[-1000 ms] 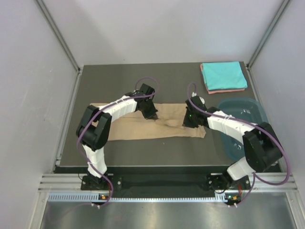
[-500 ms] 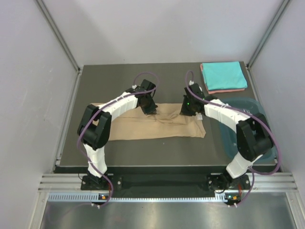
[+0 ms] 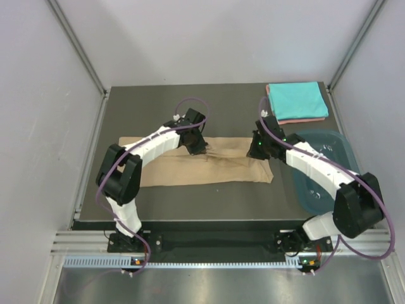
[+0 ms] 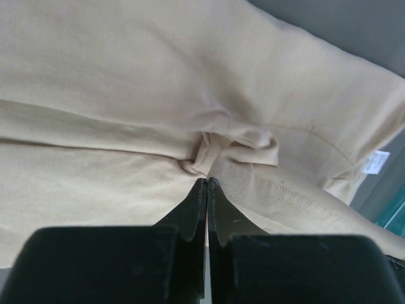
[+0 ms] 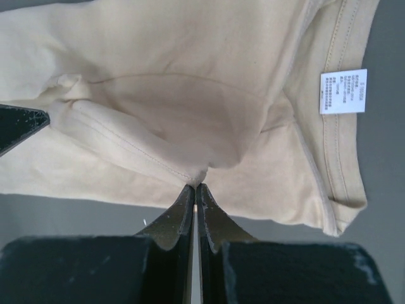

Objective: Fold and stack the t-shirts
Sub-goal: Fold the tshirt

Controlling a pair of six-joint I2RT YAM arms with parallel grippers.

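Tan t-shirt (image 3: 215,170) is laid out as a long flat band across the middle of the table (image 3: 158,107). It runs from near the left edge to short of the right edge, roughly parallel to the near edge. The far long side of the band is rumpled between the two grippers; the rest is flat.

Left gripper (image 3: 198,149) (image 4: 207,182) is raised a little above the far side of the band, about mid-table. In the wrist view its jaws are pressed together, with a small bunched knot of tan cloth gathered right at the tips, so a pinch of fabric is held.

Right gripper (image 3: 257,152) (image 5: 195,187) is raised above the right end of the band. Its jaws are closed tight and the cloth is drawn into a peak at the tips, so a fold of the same shirt is gripped. A white care label (image 5: 342,91) is seen beside the stitched hem, right of the pinch.

Turquoise t-shirt (image 3: 296,99) is folded and sits in the far right corner of the table. It is stacked on the salmon-pink t-shirt (image 3: 304,120), of which only a thin strip is exposed on the near side.

Dark teal tub (image 3: 338,149) is parked at the right edge, nearer than the stack. It is partly covered by the right arm, and it is close to the tan shirt's right end but not touching it.
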